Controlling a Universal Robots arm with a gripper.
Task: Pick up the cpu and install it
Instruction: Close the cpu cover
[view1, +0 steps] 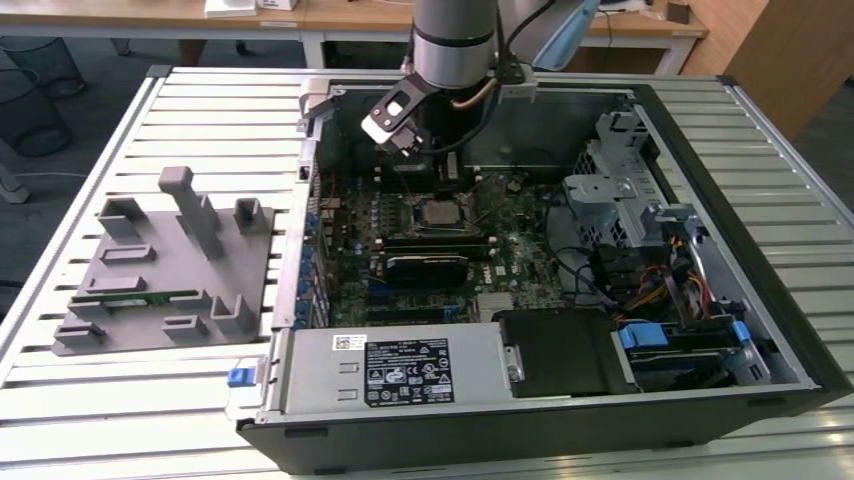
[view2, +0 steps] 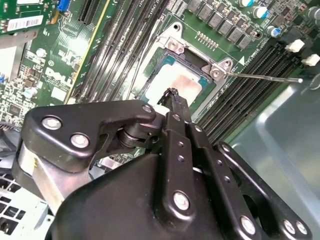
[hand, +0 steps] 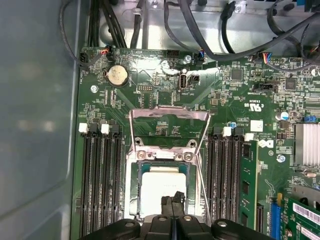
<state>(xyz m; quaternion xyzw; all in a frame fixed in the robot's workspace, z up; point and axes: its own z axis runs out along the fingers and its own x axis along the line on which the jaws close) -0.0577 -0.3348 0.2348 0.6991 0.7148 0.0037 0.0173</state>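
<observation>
One cpu (hand: 161, 181) lies in its socket (hand: 137, 156) just beneath the jaws, which are clenched on nothing. It is probably light, stiff and fragile, best held by its thin edges.

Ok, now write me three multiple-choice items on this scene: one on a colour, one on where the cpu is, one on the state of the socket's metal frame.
1. What colour is the stand beside the case?
A) red B) yellow C) grey
2. Where does the cpu lie?
A) on the stand B) in the socket on the motherboard C) on the case's floor
3. How is the socket's metal frame?
A) swung open B) shut over the cpu C) lying on the stand
Key: 1 C, it looks plain grey in the exterior view; 2 B, both wrist views show its silver top seated there; 3 A, the frame leans back, leaving the cpu bare.
</observation>
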